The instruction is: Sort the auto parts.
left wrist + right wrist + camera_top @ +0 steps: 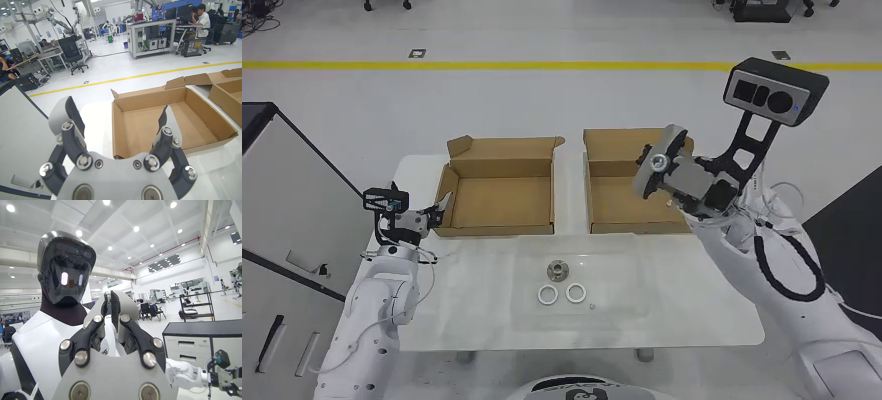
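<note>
left hand (117,103) held spread beside left cardboard box (497,190) | metal hub (558,269) and two white rings (545,295) laid mid-table (692,290), near each other | right hand (108,300) raised over right cardboard box (620,195), pinched on threaded metal part (107,295)

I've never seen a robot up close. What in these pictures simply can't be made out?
- Right wrist view: the small metal part is mostly covered by the fingers of the right gripper.
- Top view: the floor of the right box is partly hidden by the raised arm.
- Top view: the speck beside the white rings is too small to identify.
</note>
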